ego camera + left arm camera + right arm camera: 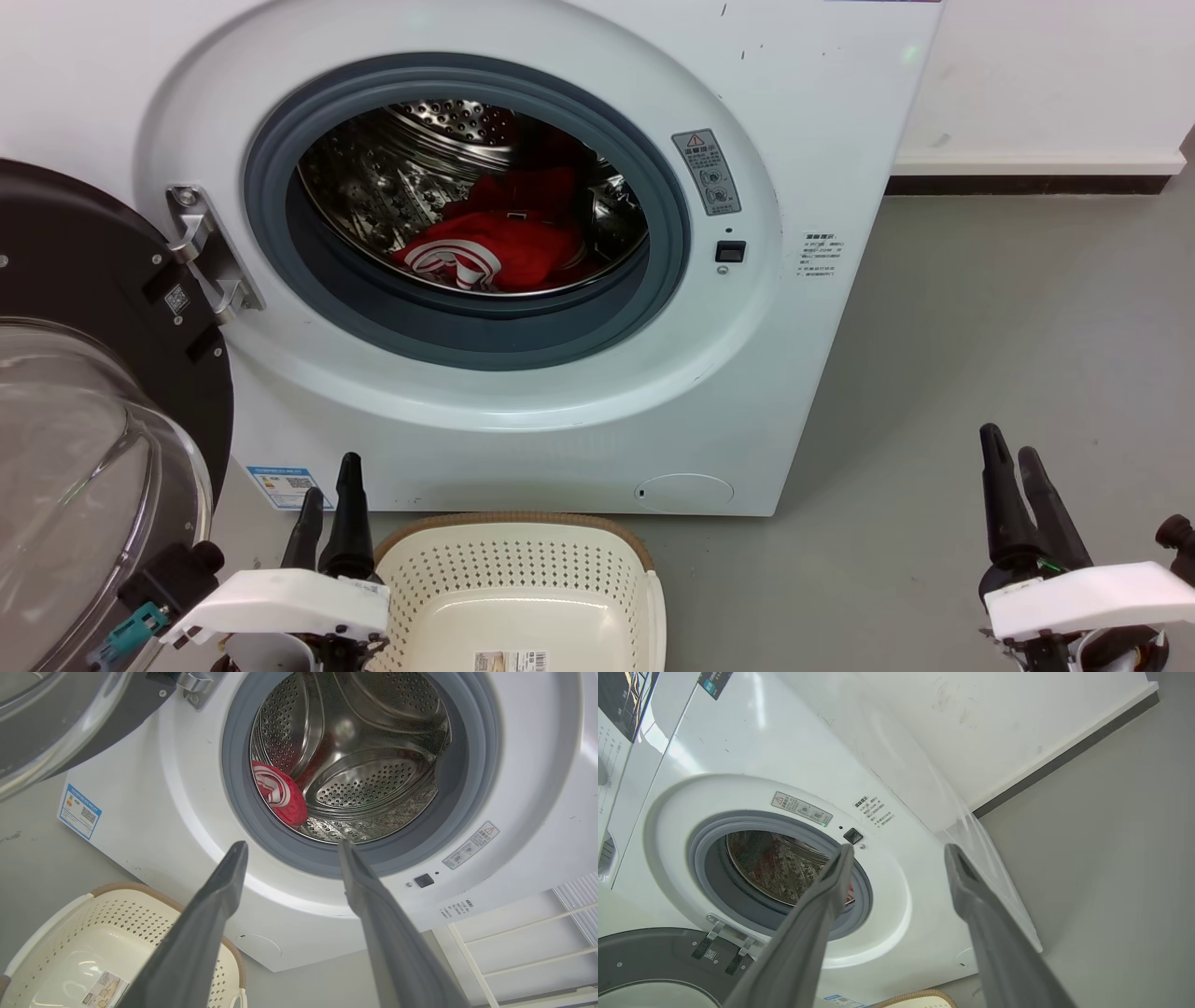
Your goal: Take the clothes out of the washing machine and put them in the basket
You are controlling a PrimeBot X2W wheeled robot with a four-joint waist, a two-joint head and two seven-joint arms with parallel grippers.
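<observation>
- your left gripper (331,481) hovers low before the large white front-loading washing machine (560,448), below and left of its porthole. its two long dark fingers stand apart with nothing between them.
- your right gripper (1008,443) hangs off the machine's right front corner, over grey floor. its fingers are spread too, and it is empty.
- the small oval cream plastic basket (513,521), with perforated sides and a brown woven-look rim, sits on the floor just in front of the machine's lower panel, under the porthole. it holds nothing but a sticker.
- the black-rimmed glass door (84,439) hangs wide open on the machine's left side, close beside your left arm, so mind it as you swing.
- the thick grey rubber gasket (280,233) rings the porthole. cloth will likely drag over its lower lip on the way out.
- the clothes (504,247), bright red soft fabric with white striped trim, lie heaped on the floor of the machine's interior, just behind the gasket's lower edge. you cannot tell how many pieces there are.
- expect them to be light and limp, with nothing stiff to hold. they will sag, stretch and trail. pinch deep into the raised fold on top of the heap, not a thin hem, and lift high enough to clear the lip.
- the perforated steel drum (373,187) behind them looks smooth and hard, so close on cloth, not metal.
</observation>
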